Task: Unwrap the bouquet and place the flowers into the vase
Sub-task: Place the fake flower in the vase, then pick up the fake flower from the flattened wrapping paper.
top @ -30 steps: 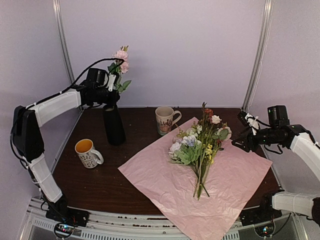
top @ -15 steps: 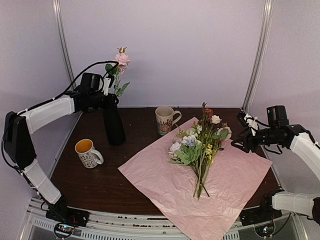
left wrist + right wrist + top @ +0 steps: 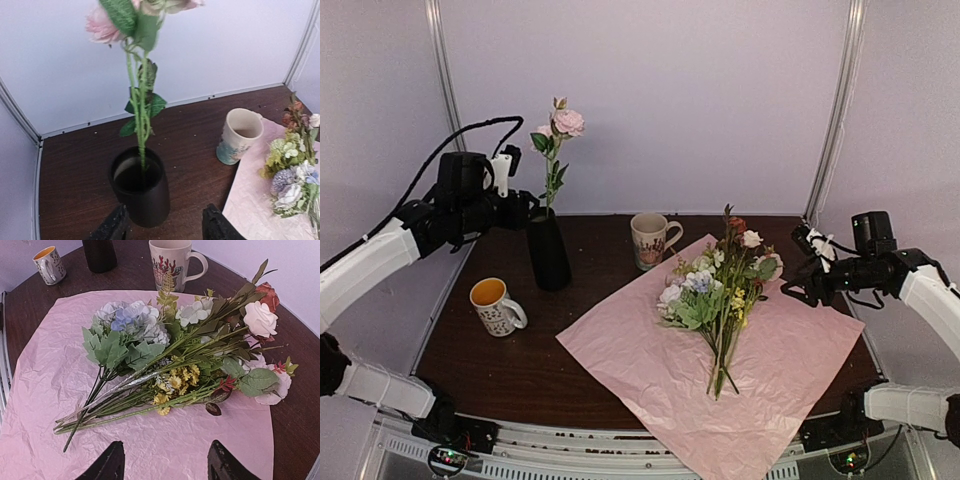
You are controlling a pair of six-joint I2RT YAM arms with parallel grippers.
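Flowers point(image 3: 165, 360), a loose mixed bunch of pink, white, red, lavender & small yellow blooms w/ green leaves, lie flat on the unfolded crinkled lilac-pink paper sheet point(image 3: 790, 360) on the dark wood table point(image 3: 520, 370), heads toward the back, cut ends toward the near edge. One pink rose stem point(image 3: 567, 122) already stands in the tall matte black cylinder vase point(image 3: 548, 255) at back left. Handling, my guess: each stem v. light, thin & fairly stiff; blooms & leaves soft, easy to crush; stems overlap, so pulling one prob. drags its neighbours. Best hold = bare lower stem, below the leaves near the cut ends, not the heads. Paper looks light, may slide or lift w/ the bunch. Left gripper point(image 3: 165, 227) sits close beside the vase on its left, fingers apart, not clamped on it. Right gripper point(image 3: 166, 462) hovers over the sheet's right side, fingers spread, empty. Writing: none legible. Cream patterned mug point(image 3: 650, 240) shows a red plant-like motif only; orange-lined speckled mug point(image 3: 495, 305) has no readable label; no brand seen.
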